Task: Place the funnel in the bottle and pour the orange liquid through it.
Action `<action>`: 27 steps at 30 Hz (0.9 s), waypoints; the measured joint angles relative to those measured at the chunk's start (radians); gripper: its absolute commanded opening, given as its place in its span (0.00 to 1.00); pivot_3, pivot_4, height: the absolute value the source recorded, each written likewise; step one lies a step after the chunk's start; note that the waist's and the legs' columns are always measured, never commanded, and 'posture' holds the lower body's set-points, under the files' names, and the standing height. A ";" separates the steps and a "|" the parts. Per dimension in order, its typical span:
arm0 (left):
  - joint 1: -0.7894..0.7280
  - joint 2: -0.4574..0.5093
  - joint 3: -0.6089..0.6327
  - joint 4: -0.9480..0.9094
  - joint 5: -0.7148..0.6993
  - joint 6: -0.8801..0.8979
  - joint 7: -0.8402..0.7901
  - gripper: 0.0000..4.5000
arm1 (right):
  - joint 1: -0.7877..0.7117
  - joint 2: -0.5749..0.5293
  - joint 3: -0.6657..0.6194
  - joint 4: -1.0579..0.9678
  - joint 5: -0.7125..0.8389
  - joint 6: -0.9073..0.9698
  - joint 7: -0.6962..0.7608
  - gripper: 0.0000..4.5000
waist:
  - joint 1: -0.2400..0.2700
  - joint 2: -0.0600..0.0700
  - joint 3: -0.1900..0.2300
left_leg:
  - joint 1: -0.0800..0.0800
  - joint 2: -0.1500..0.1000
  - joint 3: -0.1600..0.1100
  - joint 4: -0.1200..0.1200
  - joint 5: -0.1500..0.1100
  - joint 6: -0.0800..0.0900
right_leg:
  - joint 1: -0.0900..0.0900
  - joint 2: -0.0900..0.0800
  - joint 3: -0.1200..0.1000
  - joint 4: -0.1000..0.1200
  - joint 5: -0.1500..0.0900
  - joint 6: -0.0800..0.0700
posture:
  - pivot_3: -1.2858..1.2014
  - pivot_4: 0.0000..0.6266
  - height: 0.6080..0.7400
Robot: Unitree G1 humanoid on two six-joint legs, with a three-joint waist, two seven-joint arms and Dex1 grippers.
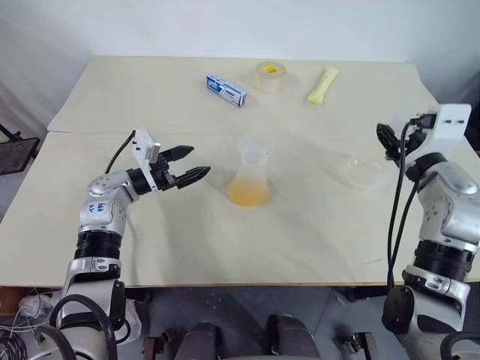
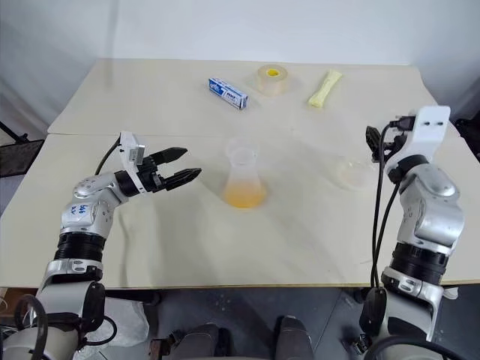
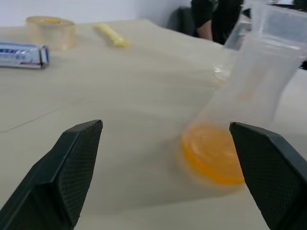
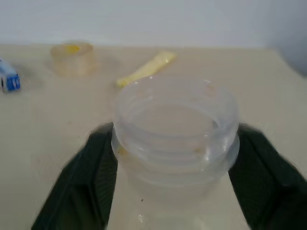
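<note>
The bottle (image 1: 250, 180) stands mid-table with the orange liquid (image 1: 250, 195) already in its base; the left gripper (image 1: 185, 164), wide open and empty, waits at its nine o'clock, probably to steady it; the right gripper (image 4: 172, 158) is clamped on a clear cup (image 4: 175, 129), seemingly emptied.

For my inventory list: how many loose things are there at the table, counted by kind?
Clear vessels: 2, the bottle and the cup
Funnel: 1
Tape roll: 1
Blue-and-white box: 1
Pale yellow packet: 1
Total: 6
</note>
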 measured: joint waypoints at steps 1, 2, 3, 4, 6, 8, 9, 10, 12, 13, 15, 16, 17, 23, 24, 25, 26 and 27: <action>0.002 0.002 -0.005 -0.009 0.001 0.001 -0.002 1.00 | 0.016 0.004 0.002 -0.011 0.007 -0.016 -0.009 0.62 | 0.001 0.000 0.000 | 0.000 0.000 0.000 0.000 0.000 0.000 | 0.000 0.000 0.000 0.000 0.000 0.000 | 0.52 0.24 1.00; 0.006 0.005 -0.008 -0.020 0.001 0.002 -0.010 1.00 | 0.029 0.007 0.007 -0.021 0.013 -0.030 -0.019 0.62 | 0.001 0.000 0.000 | 0.000 0.000 0.000 0.000 0.000 0.000 | 0.000 0.000 0.000 0.000 0.000 0.000 | 0.52 0.24 1.00; 0.008 0.009 -0.010 -0.026 0.001 0.004 -0.020 1.00 | 0.038 0.008 0.012 -0.028 0.020 -0.037 -0.029 0.62 | 0.001 0.000 0.000 | 0.000 0.000 0.000 0.000 0.000 0.000 | 0.000 0.000 0.001 0.000 0.000 0.000 | 0.52 0.24 1.00; 0.008 0.011 -0.010 -0.027 0.001 0.007 -0.026 1.00 | 0.043 0.008 0.017 -0.032 0.026 -0.041 -0.037 0.79 | 0.001 0.000 0.000 | 0.000 0.000 0.000 0.000 0.000 0.000 | 0.000 0.000 0.001 0.000 0.000 0.000 | 0.52 0.24 1.00; 0.013 0.015 -0.010 -0.028 0.001 0.011 -0.029 1.00 | 0.052 0.008 0.023 -0.037 0.038 -0.039 -0.046 0.93 | 0.002 0.000 0.000 | 0.000 0.000 0.000 0.000 0.000 0.000 | 0.000 0.000 0.001 0.000 0.000 0.000 | 0.52 0.24 1.00; 0.018 0.020 -0.010 -0.027 0.001 0.014 -0.030 1.00 | 0.056 0.007 0.031 -0.041 0.057 -0.038 -0.050 1.00 | 0.001 0.000 0.000 | 0.000 0.000 0.001 0.000 0.000 0.000 | 0.000 0.000 0.001 0.000 0.000 0.000 | 0.52 0.24 1.00; 0.018 0.020 -0.010 -0.027 0.001 0.016 -0.032 1.00 | 0.056 0.004 0.034 -0.045 0.066 -0.038 -0.051 1.00 | 0.001 0.000 0.000 | 0.000 0.000 0.001 0.000 0.000 0.000 | 0.000 0.000 0.001 0.000 0.000 0.000 | 0.52 0.24 1.00; 0.018 0.022 -0.010 -0.027 0.001 0.016 -0.034 1.00 | 0.053 -0.003 0.038 -0.050 0.072 -0.038 -0.051 1.00 | 0.001 0.000 0.000 | 0.000 0.000 0.001 0.000 0.000 0.000 | 0.000 0.000 0.001 0.000 0.000 0.000 | 0.52 0.24 1.00; 0.018 0.023 -0.010 -0.027 0.001 0.016 -0.036 1.00 | 0.040 -0.023 0.039 -0.053 0.088 -0.042 -0.050 1.00 | 0.002 0.000 0.000 | 0.000 0.000 0.001 0.000 0.000 0.000 | 0.000 0.000 0.001 0.000 0.000 0.000 | 0.52 0.24 1.00; 0.018 0.023 -0.010 -0.027 0.001 0.016 -0.037 1.00 | 0.027 -0.036 0.039 -0.055 0.101 -0.045 -0.045 1.00 | 0.002 0.000 0.000 | 0.000 0.000 0.001 0.000 0.000 0.000 | 0.000 0.000 0.001 0.000 0.000 0.000 | 0.52 0.24 1.00; 0.018 0.023 -0.010 -0.027 0.001 0.015 -0.038 1.00 | 0.000 -0.062 0.039 -0.059 0.121 -0.051 -0.033 1.00 | 0.002 0.000 0.000 | 0.000 0.000 0.001 0.000 0.000 0.000 | 0.000 0.000 0.001 0.000 0.000 0.000 | 0.52 0.24 1.00; 0.018 0.023 -0.010 -0.027 0.000 0.008 -0.043 1.00 | -0.009 -0.077 0.041 -0.065 0.133 -0.057 -0.023 1.00 | 0.002 0.000 0.000 | 0.000 0.000 0.001 0.000 0.000 0.000 | 0.000 0.000 0.001 0.000 0.000 0.000 | 0.52 0.24 1.00; 0.018 0.023 -0.010 -0.027 -0.001 0.004 -0.050 1.00 | -0.018 -0.089 0.042 -0.069 0.142 -0.060 -0.014 1.00 | 0.002 0.000 0.000 | 0.000 0.000 0.001 0.000 0.000 0.000 | 0.000 0.000 0.001 0.000 0.000 0.000 | 0.52 0.24 1.00; 0.045 0.025 -0.008 -0.061 -0.021 -0.029 -0.116 1.00 | -0.021 -0.188 0.067 -0.156 0.284 -0.049 0.164 1.00 | 0.002 0.000 0.000 | 0.000 0.000 0.001 0.000 0.000 0.000 | 0.000 0.000 0.001 0.000 0.000 0.000 | 0.52 0.24 1.00; 0.065 0.035 -0.008 -0.078 -0.030 -0.037 -0.138 1.00 | 0.025 -0.225 0.075 -0.199 0.321 -0.049 0.233 1.00 | 0.004 0.000 0.000 | 0.000 0.001 0.000 0.000 0.000 0.000 | 0.000 0.000 0.000 -0.001 0.000 0.000 | 0.52 0.24 1.00; 0.083 0.053 -0.006 -0.082 -0.035 -0.039 -0.156 1.00 | 0.074 -0.252 0.079 -0.232 0.349 -0.049 0.294 1.00 | 0.004 0.000 0.000 | 0.000 0.000 0.000 0.000 0.000 0.000 | 0.001 0.000 0.000 -0.001 0.000 0.000 | 0.52 0.24 1.00; 0.104 0.069 -0.001 -0.087 -0.038 -0.046 -0.171 1.00 | 0.141 -0.281 0.080 -0.264 0.381 -0.049 0.364 1.00 | 0.007 0.000 0.000 | 0.000 0.000 0.000 0.000 0.000 0.000 | 0.001 0.000 0.000 -0.001 0.000 0.000 | 0.52 0.24 1.00; 0.117 0.080 0.004 -0.089 -0.039 -0.050 -0.180 1.00 | 0.177 -0.291 0.082 -0.278 0.395 -0.047 0.401 1.00 | 0.007 0.000 0.000 | 0.000 0.000 0.000 0.000 0.000 0.000 | 0.001 0.000 0.000 -0.001 0.000 0.000 | 0.52 0.24 1.00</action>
